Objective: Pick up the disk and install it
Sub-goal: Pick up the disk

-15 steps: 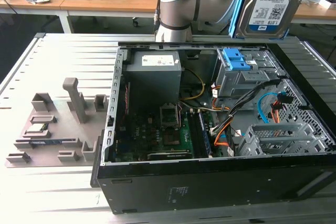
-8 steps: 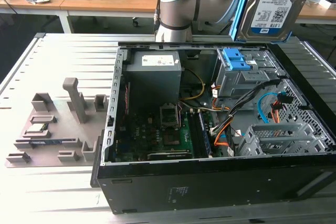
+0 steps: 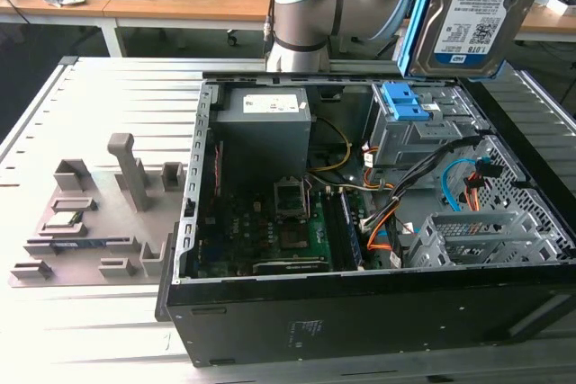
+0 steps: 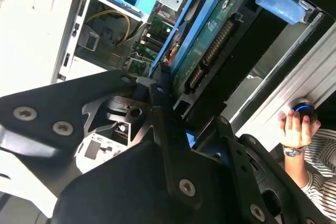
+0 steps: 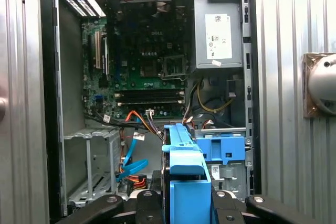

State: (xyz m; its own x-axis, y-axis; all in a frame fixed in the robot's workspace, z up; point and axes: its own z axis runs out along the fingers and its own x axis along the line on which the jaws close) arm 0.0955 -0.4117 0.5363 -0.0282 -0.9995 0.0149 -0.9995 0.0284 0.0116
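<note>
The disk point(image 3: 477, 15), a silver drive with a white-and-blue label in a blue carrier frame, hangs on edge above the back right corner of the open computer case point(image 3: 360, 312) in the exterior view. My gripper point(image 4: 184, 106) is shut on it. In the second wrist view the black fingers point(image 4: 160, 95) clamp the disk point(image 4: 207, 51) from both sides, and its connector edge shows. In the first wrist view the disk's blue carrier point(image 5: 186, 177) stands between the fingers of the gripper point(image 5: 186, 205), over the case's drive bay end.
Inside the case are a blue bracket on a grey metal cage point(image 3: 409, 114), an empty drive cage point(image 3: 477, 236), loose blue and orange cables point(image 3: 454, 186), the motherboard point(image 3: 270, 231) and a power supply point(image 3: 265, 114). A grey fixture tray point(image 3: 90, 222) lies to the exterior view's left. A person's hand point(image 4: 294, 124) rests beside the case.
</note>
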